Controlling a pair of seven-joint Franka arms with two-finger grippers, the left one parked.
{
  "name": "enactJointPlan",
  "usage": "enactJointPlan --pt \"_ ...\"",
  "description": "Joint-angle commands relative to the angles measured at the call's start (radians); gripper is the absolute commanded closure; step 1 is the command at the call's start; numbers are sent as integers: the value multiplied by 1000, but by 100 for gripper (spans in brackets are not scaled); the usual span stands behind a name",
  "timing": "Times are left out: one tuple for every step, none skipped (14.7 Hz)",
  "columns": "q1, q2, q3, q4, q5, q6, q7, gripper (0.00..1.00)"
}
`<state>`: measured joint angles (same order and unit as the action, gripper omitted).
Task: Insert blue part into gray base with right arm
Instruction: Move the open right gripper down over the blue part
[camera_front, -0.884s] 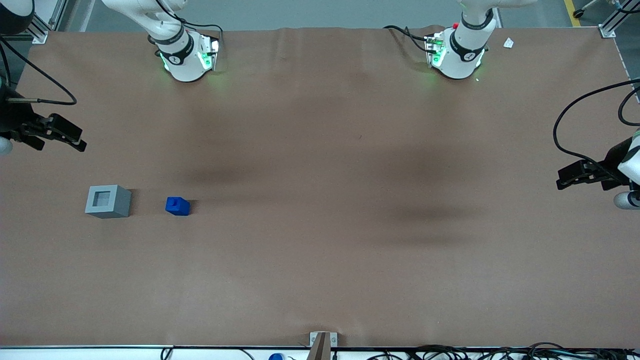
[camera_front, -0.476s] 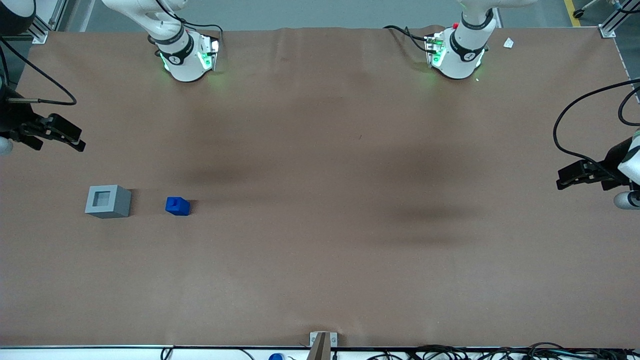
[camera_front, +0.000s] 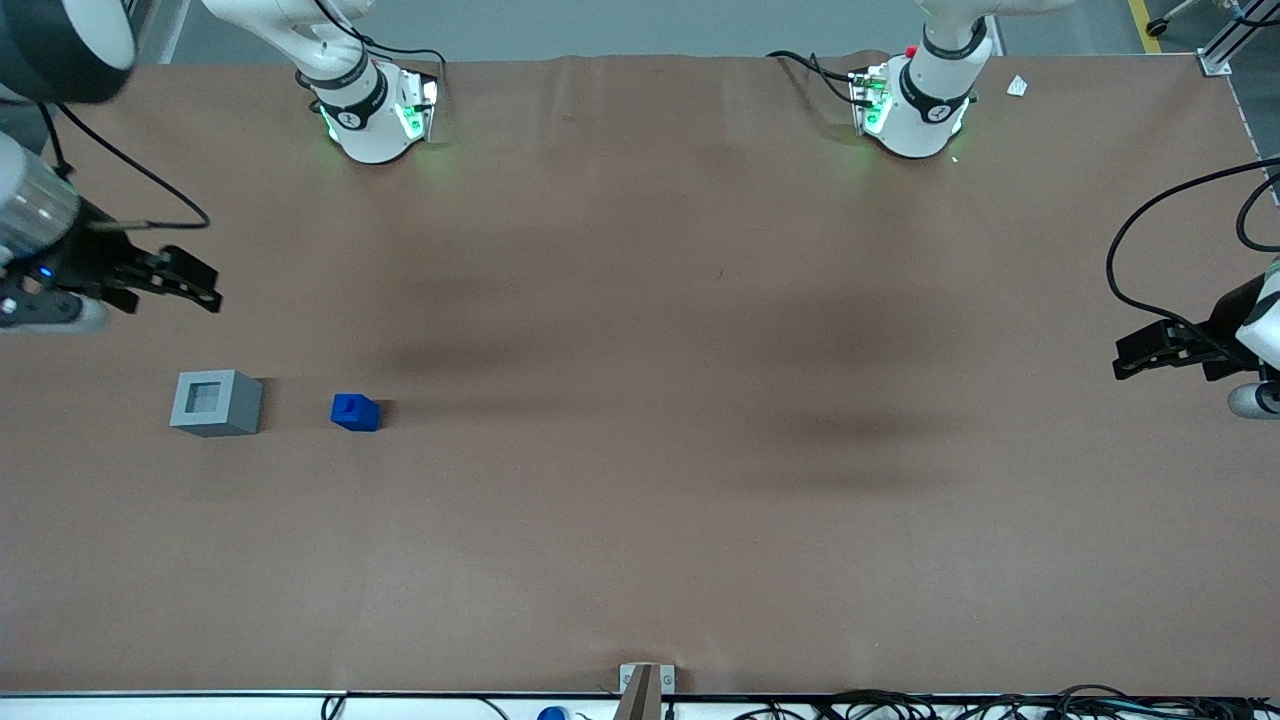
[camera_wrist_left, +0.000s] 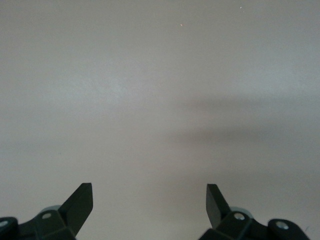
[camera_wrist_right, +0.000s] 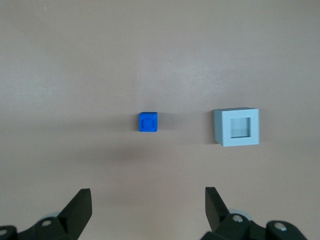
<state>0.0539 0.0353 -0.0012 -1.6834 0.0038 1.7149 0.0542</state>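
Note:
The blue part (camera_front: 355, 411) (camera_wrist_right: 148, 122), a small block with a raised stud on top, lies on the brown table. Beside it, toward the working arm's end, stands the gray base (camera_front: 216, 402) (camera_wrist_right: 237, 126), a cube with a square recess facing up. The two are apart. My right gripper (camera_front: 200, 282) (camera_wrist_right: 148, 195) hangs open and empty above the table, farther from the front camera than both objects. Its black fingers (camera_wrist_right: 80, 202) are spread wide, with only bare table between them.
The brown table cover (camera_front: 640, 500) stretches wide around the two objects. Both arm bases (camera_front: 370, 115) stand at the table's edge farthest from the front camera. A small bracket (camera_front: 645, 683) sits at the near edge, and cables run along it.
My right gripper has swung inward over the table, toward the gray base and blue part, and more of the arm now shows. The two objects have not moved.

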Motion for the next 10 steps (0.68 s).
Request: enactJointPlan --pt "21 89 -2 2 1 51 21 0" --pt "21 115 -2 -4 1 80 21 0" --pt "21 144 -2 -10 2 113 21 0" --pt "20 170 -2 -13 10 133 22 0" --pt "18 201 -2 -15 25 149 22 0" --pt "20 224 -2 -15 28 158 22 0" --pt "20 250 -2 -21 30 179 22 0" --pt "18 265 -2 -39 31 210 22 0" --pt "15 276 -2 -77 35 271 22 0" --pt "12 285 -2 -120 35 335 21 0"
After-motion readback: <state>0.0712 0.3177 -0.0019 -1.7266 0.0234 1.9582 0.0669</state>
